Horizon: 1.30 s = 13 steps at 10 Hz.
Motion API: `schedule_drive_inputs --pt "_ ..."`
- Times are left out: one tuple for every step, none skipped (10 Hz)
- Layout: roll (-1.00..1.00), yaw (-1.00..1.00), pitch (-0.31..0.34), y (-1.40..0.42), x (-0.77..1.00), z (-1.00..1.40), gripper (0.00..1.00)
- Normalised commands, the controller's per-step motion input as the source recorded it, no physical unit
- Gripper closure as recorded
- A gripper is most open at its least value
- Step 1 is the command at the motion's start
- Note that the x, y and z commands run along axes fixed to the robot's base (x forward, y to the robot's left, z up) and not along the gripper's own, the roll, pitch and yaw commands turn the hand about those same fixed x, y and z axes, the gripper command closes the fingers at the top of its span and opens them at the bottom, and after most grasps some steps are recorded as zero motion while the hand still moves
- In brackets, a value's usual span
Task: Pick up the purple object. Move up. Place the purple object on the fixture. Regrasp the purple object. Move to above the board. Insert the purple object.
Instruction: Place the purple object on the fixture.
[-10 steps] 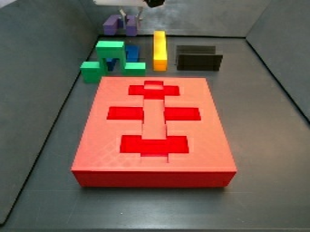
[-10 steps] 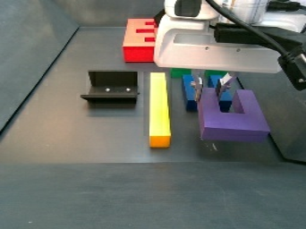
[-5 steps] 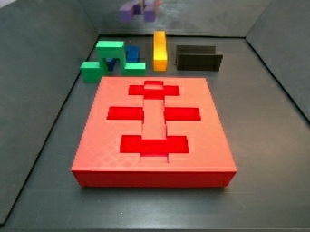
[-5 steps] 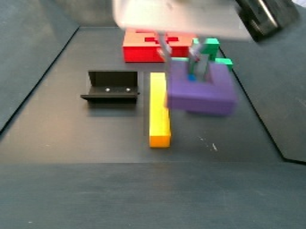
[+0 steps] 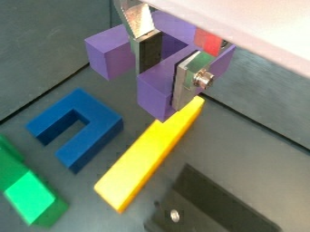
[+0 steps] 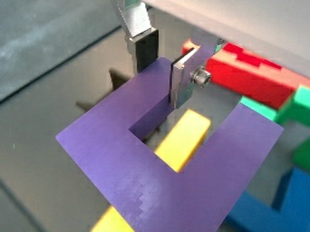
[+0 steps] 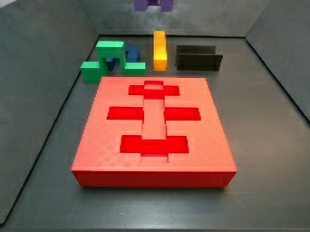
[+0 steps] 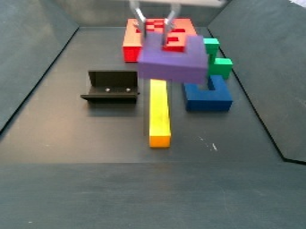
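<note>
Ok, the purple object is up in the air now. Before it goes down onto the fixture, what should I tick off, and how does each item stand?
1. Gripper shut on the purple object: ok.
2. Fingers clamp one prong: ok.
3. Purple object clear of the yellow bar and blue block: ok.
4. Fixture unoccupied: ok.
5. Purple object directly above the fixture: not ok, it hangs beside it, over the yellow bar.
6. Grip firmness: cannot tell.

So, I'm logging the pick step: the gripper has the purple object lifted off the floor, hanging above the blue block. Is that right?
Not quite. The gripper does hold the purple object off the floor, fingers clamped on one prong, but it hangs above the yellow bar, not the blue block, which lies off to the side. A side view and a wrist view both show this.
</note>
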Motion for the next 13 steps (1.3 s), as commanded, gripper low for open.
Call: schedule_drive_inputs --pt "-0.42 -0.08 0.0 -0.35 0.95 0.18 1.0" --pt "-0.51 -0.06 -0.234 -0.27 0.76 0.1 1.0" --pt "-0.47 0.0 -0.46 -0.19 0.65 0.0 1.0" --pt "-0.38 0.0 -0.489 -0.14 0.65 -0.01 1.0" --pt "-0.39 0.03 -0.426 -0.17 0.69 -0.15 1.0" --pt "-0.38 0.09 -0.329 -0.18 0.76 -0.3 1.0" --pt "-0.39 0.11 -0.214 -0.15 0.81 -0.44 1.0" --pt "-0.19 0.05 -0.023 -0.28 0.53 -0.44 1.0" --pt "0.01 0.22 0.0 -0.25 0.15 -0.24 1.0" --pt "0.0 0.0 0.0 -0.03 0.0 0.0 1.0" --pt "0.0 0.0 -0.031 0.0 -0.03 0.0 1.0" --pt "-0.02 -0.09 0.051 0.0 0.36 0.09 1.0" --pt "-0.24 -0.09 0.526 -0.03 0.59 0.02 1.0"
